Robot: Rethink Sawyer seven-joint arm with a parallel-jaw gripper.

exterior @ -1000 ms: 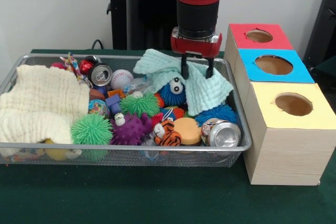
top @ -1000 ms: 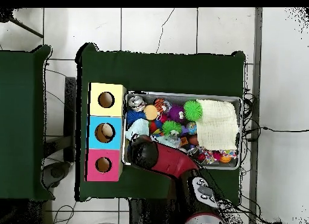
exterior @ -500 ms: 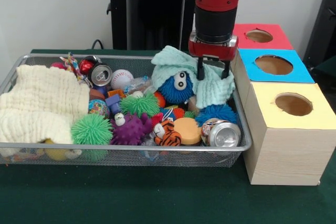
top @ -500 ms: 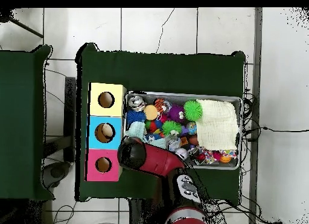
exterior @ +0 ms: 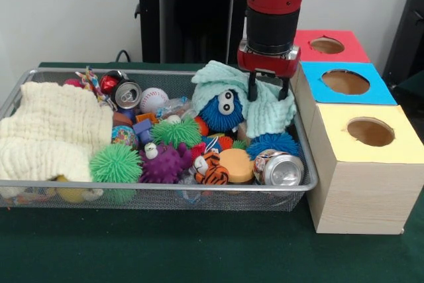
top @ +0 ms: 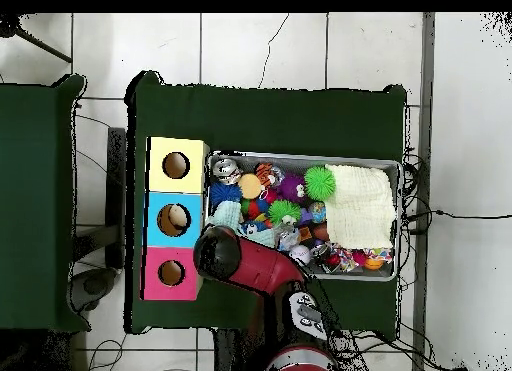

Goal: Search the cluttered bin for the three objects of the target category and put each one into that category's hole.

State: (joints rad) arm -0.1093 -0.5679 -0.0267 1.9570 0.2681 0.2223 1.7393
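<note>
The claw [exterior: 268, 93] is open on a mint-green washcloth [exterior: 265, 107], which lies bunched around its fingertips at the wire bin's [exterior: 159, 190] end nearest the boxes. Just beside the claw, under the cloth's fold, sits a blue googly-eyed fuzzy ball [exterior: 222, 111]. The blue-topped box [exterior: 344, 83] stands next to the claw, the red-topped box [exterior: 328, 46] behind it, the yellow-topped box [exterior: 368, 134] in front.
</note>
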